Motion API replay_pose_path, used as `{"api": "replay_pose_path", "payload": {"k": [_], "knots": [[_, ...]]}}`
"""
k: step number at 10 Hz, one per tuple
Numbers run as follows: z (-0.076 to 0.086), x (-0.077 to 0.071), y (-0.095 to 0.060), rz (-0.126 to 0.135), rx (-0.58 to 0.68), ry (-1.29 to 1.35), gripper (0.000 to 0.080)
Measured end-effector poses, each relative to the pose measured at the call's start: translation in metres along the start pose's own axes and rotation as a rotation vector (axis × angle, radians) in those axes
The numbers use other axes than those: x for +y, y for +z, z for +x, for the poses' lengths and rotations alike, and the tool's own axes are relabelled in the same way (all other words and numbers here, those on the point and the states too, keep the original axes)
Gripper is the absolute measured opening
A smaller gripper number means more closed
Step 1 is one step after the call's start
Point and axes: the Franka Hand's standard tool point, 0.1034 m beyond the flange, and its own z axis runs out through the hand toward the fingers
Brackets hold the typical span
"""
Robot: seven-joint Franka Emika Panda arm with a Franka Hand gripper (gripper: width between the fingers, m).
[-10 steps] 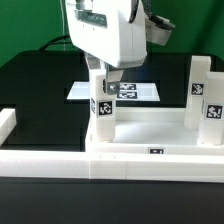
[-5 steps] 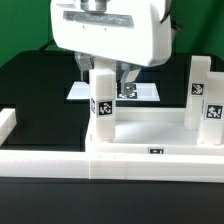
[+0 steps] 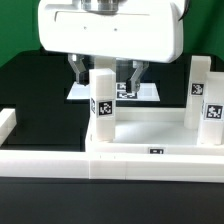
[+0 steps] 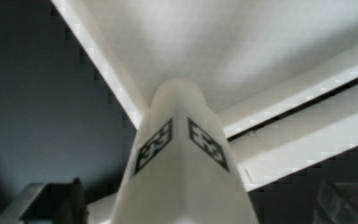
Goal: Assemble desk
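Right, near to far in the exterior view: border rail (image 3: 45,160) runs across the front, with the desk top (image 3: 150,135) sitting just behind it at about 5 o'clock of frame centre, rim up. Four legs stand upright in it: one at the near corner around 9 o'clock of the tray (image 3: 102,105), two more at the 3 o'clock end (image 3: 212,108) (image 3: 200,85), all with tags facing the camera, and a fourth mostly hidden behind the first. Behind the tray, the marker board (image 3: 150,92) lies flat on the black table (image 3: 30,85). What changed: over the last second the gripper (image 3: 103,75) rotated about its vertical axis, now broadside to the camera, with its fingers (image 3: 78,70) straddling the near-corner leg at its top. The leg hasn't visibly shifted. Wrist view shows that leg (image 4: 179,150) straight below, fingers dark at the edges and standing off it, so jaws are spread, nothing grasped. My read: it's a regrasp between screw turns, so the leg is seated but probably not fully tight. Next move needs a square close on the leg; an off-centre pinch could tilt it.
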Motion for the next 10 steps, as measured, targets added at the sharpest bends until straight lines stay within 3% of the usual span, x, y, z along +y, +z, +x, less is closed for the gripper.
{"api": "replay_pose_path", "payload": {"k": [10], "knots": [[0.0006, 0.0021, 0.0, -0.009, -0.001, -0.572, 0.0649]]}}
